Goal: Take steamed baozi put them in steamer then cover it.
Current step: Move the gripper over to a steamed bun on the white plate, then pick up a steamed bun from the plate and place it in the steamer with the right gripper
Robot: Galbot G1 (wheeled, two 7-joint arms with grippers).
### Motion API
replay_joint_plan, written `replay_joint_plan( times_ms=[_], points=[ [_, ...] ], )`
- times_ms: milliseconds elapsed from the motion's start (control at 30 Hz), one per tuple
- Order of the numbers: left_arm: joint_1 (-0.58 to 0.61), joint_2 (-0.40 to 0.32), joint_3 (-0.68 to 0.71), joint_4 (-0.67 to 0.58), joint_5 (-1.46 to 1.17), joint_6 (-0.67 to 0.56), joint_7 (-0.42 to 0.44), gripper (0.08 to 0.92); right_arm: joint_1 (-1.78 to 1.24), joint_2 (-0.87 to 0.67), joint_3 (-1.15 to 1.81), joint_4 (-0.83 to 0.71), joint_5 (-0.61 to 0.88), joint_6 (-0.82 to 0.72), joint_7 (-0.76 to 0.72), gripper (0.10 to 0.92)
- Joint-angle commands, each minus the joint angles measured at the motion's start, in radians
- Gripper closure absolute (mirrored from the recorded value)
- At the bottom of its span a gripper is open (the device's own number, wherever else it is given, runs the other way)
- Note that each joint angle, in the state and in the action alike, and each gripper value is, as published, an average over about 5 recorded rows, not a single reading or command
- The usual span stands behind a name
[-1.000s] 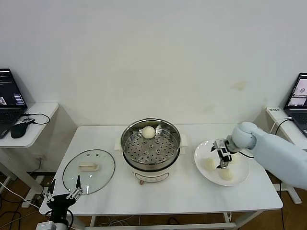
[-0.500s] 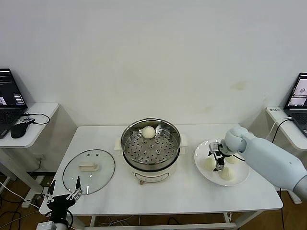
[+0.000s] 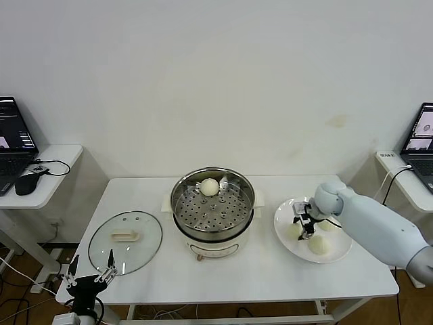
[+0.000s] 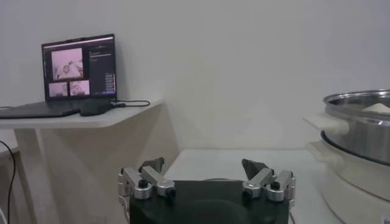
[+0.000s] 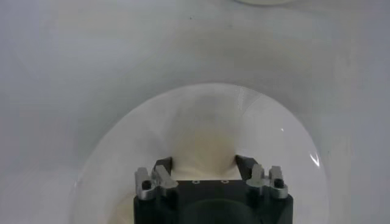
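The steamer (image 3: 212, 206) stands at the table's middle with one steamed baozi (image 3: 210, 187) on its perforated tray. To its left the glass cover (image 3: 125, 242) lies flat on the table. On the white plate (image 3: 284, 220) at the right lie three more baozi. My right gripper (image 3: 302, 227) is down on the leftmost one (image 3: 294, 232) and closing on it; in the right wrist view the cream bun (image 5: 203, 143) fills the space between the fingers (image 5: 162, 165) of the gripper (image 5: 203, 163). My left gripper (image 3: 91, 274) hangs open above the table's front left corner, holding nothing (image 4: 206, 167).
A side table at the left carries a laptop (image 3: 13, 139) and a mouse (image 3: 27, 183). Another laptop (image 3: 421, 135) stands on a side table at the right. The steamer's wall (image 4: 359, 122) shows at the edge of the left wrist view.
My right gripper has shifted a little left over the plate, come down on the leftmost baozi and started closing on it. The left arm has not moved.
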Motion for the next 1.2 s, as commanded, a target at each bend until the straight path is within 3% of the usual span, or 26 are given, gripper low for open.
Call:
replay_joint_plan(
  times_ms=[33, 300, 500, 700, 967, 1200],
  points=[
    [0.001, 0.002, -0.001, -0.005, -0.001, -0.001, 0.0, 0.177, 0.053, -0.025, -0.031, 0.038, 0.028, -0.003, -0.01, 0.427],
    [-0.008, 0.01, 0.009, -0.017, -0.002, 0.004, 0.002, 0.177, 0.311, -0.131, -0.162, 0.173, 0.188, -0.054, -0.015, 0.422],
    [-0.014, 0.019, 0.012, -0.024, -0.004, 0.01, 0.004, 0.177, 0.557, -0.126, -0.307, 0.244, 0.35, -0.109, 0.002, 0.414],
    [-0.021, 0.021, 0.015, -0.028, -0.006, 0.013, 0.007, 0.177, 0.729, -0.011, -0.405, 0.274, 0.5, -0.186, 0.043, 0.406],
    [-0.026, 0.027, 0.011, -0.031, -0.01, 0.015, 0.007, 0.177, 0.741, 0.202, -0.435, 0.256, 0.682, -0.321, 0.127, 0.398],
    [-0.018, 0.031, -0.007, -0.039, -0.014, 0.014, 0.009, 0.177, 0.626, 0.396, -0.447, 0.155, 0.7, -0.376, 0.175, 0.397]
  ],
)
